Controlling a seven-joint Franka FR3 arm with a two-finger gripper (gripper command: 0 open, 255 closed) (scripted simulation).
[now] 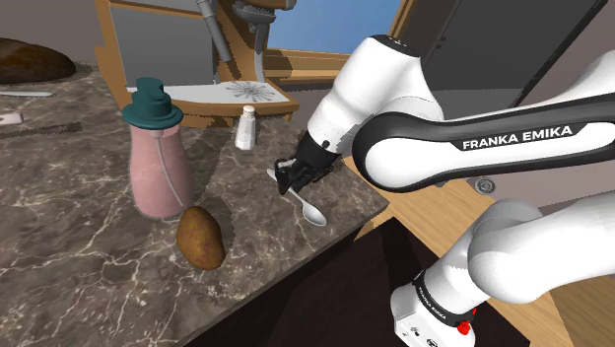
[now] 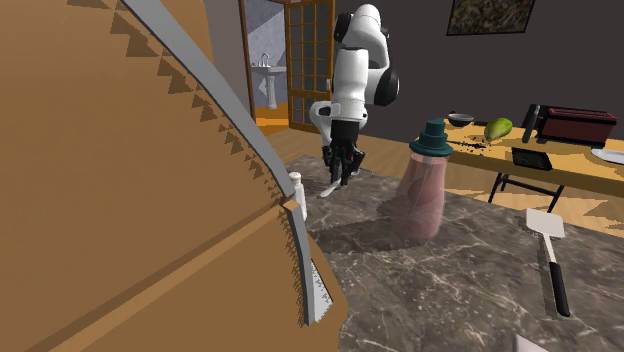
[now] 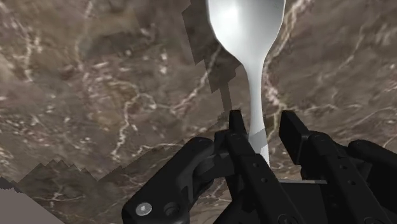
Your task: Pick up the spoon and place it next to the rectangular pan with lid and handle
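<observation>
Dark brown worktop (image 1: 79, 246) veined with white marbling, pale silver-white spoon (image 1: 307, 209), all-black claw (image 1: 291, 180), pink bottle (image 1: 158, 173) with teal cap (image 1: 151, 104), brown mottled potato (image 1: 200, 237), white shaker (image 1: 245, 128), white arm (image 1: 394, 79) with dark joints

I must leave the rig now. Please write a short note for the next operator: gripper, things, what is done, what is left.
The gripper is shut on the spoon by its handle, above the marble counter near its edge.
The spoon seems slightly lifted: its shadow lies apart from it in the wrist view.
The pan, dark red and rectangular, stands on the wooden table at the second exterior view's right.
Done: grasp. Left: carry the spoon over, set it beside the pan, release.
</observation>
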